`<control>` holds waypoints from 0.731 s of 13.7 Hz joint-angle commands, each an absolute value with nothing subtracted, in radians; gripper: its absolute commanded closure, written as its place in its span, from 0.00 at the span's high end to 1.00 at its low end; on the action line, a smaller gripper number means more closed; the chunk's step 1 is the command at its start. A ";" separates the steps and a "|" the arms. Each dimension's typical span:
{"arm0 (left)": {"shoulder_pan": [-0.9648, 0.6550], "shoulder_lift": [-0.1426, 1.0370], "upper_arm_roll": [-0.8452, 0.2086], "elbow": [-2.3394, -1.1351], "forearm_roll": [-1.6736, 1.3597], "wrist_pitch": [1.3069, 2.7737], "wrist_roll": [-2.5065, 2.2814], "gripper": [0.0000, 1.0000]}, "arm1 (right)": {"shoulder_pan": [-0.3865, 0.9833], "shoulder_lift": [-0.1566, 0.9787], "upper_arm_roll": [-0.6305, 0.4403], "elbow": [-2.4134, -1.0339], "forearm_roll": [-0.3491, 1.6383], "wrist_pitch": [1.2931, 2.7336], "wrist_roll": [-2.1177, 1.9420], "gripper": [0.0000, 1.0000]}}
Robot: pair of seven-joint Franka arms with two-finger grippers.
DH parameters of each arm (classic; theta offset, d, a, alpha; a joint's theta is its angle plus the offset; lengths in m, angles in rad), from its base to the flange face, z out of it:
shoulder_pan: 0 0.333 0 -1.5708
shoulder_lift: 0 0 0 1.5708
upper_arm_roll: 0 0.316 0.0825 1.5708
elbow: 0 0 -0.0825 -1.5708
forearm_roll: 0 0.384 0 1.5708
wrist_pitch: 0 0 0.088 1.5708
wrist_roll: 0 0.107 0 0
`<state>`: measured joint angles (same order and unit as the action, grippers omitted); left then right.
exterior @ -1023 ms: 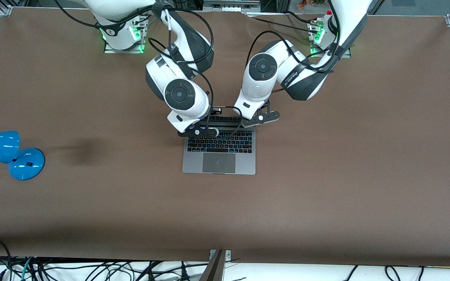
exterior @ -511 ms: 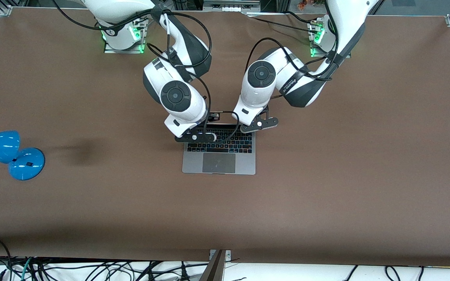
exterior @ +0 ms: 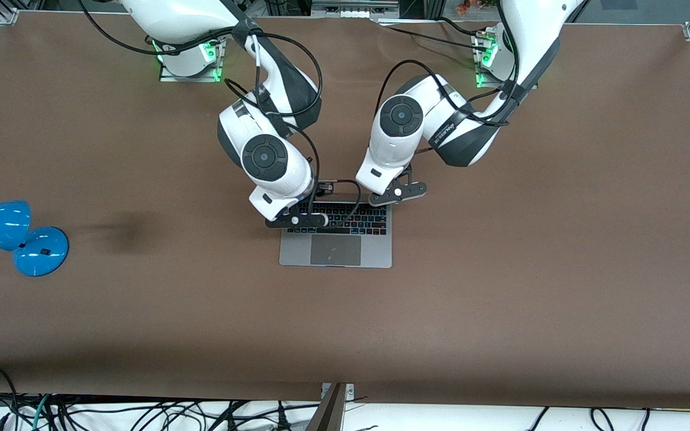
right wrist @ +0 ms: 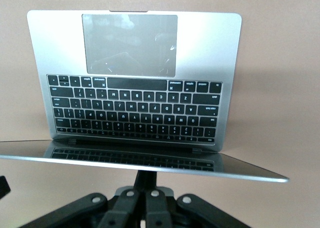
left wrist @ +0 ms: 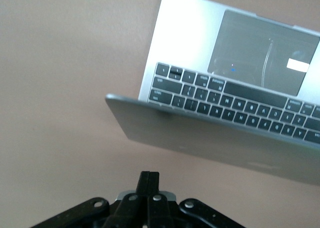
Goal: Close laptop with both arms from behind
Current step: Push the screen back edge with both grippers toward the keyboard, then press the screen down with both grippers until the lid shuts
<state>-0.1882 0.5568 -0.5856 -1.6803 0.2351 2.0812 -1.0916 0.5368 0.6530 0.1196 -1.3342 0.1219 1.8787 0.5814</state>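
The laptop (exterior: 336, 239) lies on the brown table (exterior: 501, 269) about midway between the two arms' ends, well apart from the blue lamp (exterior: 15, 236), which stands toward the right arm's end of the table. It is slim and silver-grey, with black keys and a grey trackpad. Its lid is partly lowered, tilted over the keyboard, whose rows reflect in the dark screen in the right wrist view.

The right gripper (exterior: 297, 220) hangs over the laptop's keyboard, at the lid's edge. The left gripper (exterior: 398, 193) hangs over the laptop's hinge corner. Both pairs of fingers (right wrist: 145, 185) (left wrist: 148, 183) look pressed together, gripping nothing.
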 commanded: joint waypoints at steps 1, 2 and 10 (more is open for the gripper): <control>-0.196 0.617 -0.581 -1.609 0.282 2.060 -1.100 0.00 | 0.534 0.661 0.112 -1.338 0.106 1.920 0.561 0.00; -0.198 0.627 -0.578 -1.599 0.284 2.060 -1.100 0.00 | 0.534 0.667 0.112 -1.338 0.107 1.937 0.548 0.00; -0.206 0.695 -0.561 -1.545 0.319 2.051 -1.098 0.00 | 0.534 0.683 0.080 -1.338 0.107 1.985 0.480 0.00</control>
<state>-0.1904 0.6607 -0.5712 -1.5965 0.2836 2.0773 -1.0916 0.5367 0.6766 0.0877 -1.3343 0.1196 1.9521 0.5074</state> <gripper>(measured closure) 0.991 0.991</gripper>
